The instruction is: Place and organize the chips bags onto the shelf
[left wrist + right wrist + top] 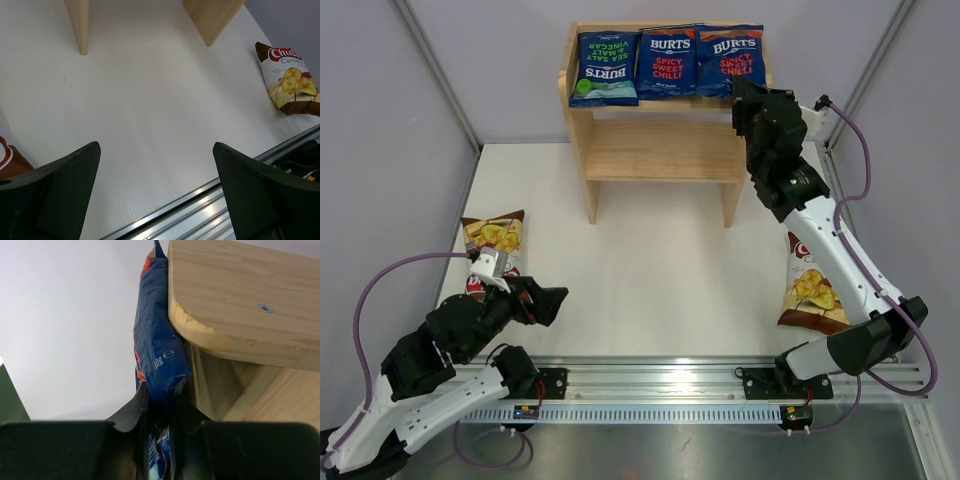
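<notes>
In the top view the right arm [820,215] hides a corner of the rightmost BURTS bag [732,55] and part of the right Chuba bag [810,290], while the left gripper [520,292] partly covers the left Chuba bag [492,235], cut to 1 sliver at the left wrist view's edge.

Three blue bags [667,62] fill the shelf's [660,152] top tier; its lower tier is open, with bare counter [660,285] between two brown bags [496,238].
</notes>
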Available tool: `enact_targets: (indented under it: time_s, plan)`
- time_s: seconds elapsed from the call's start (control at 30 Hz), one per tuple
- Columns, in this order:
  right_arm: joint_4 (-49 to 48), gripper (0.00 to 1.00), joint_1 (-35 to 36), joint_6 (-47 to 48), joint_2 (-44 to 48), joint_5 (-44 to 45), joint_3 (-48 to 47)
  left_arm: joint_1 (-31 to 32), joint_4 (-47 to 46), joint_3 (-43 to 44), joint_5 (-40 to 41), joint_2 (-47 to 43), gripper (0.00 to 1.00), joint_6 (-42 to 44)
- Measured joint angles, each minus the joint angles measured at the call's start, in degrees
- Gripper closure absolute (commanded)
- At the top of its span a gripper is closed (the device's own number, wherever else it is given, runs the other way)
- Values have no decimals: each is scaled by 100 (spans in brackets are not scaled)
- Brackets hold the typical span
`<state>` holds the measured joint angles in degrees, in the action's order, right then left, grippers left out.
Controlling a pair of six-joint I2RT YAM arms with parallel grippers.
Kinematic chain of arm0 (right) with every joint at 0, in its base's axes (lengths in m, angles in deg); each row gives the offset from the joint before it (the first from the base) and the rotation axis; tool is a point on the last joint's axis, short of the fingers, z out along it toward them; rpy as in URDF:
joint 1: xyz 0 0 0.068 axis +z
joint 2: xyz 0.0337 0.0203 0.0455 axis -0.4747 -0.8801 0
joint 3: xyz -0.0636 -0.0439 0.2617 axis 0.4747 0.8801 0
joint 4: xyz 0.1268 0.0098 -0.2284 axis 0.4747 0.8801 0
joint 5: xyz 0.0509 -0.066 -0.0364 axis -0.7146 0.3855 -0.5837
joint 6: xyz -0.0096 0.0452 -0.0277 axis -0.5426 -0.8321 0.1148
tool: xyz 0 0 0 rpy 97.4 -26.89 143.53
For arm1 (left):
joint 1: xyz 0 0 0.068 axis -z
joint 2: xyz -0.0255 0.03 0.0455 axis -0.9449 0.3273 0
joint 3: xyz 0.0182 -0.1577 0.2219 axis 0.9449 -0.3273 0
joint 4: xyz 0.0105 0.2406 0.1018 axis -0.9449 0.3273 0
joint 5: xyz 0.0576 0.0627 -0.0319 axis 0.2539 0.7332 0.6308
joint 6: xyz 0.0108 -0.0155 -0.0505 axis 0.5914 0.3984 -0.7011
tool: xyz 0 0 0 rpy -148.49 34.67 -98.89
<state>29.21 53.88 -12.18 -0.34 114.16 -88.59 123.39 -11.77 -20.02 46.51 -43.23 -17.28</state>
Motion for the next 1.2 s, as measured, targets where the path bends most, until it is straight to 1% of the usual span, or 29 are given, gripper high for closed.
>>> enact_targets:
  time_s: [0.27, 0.5, 0.77, 1.2]
  plan:
    - [229, 100, 0, 105, -264, -17, -297, 48, 2, -2, 7, -37, 1, -7]
    - [284, 100, 0, 92, -286, -26, -297, 125, 2, -2, 20, -157, 1, -22]
    - [358, 100, 0, -114, -339, -188, -260, 133, 2, -2, 31, -160, 1, -31]
    - [542, 100, 0, -435, -341, -129, -129, 177, 4, -2, 42, -271, 1, -44]
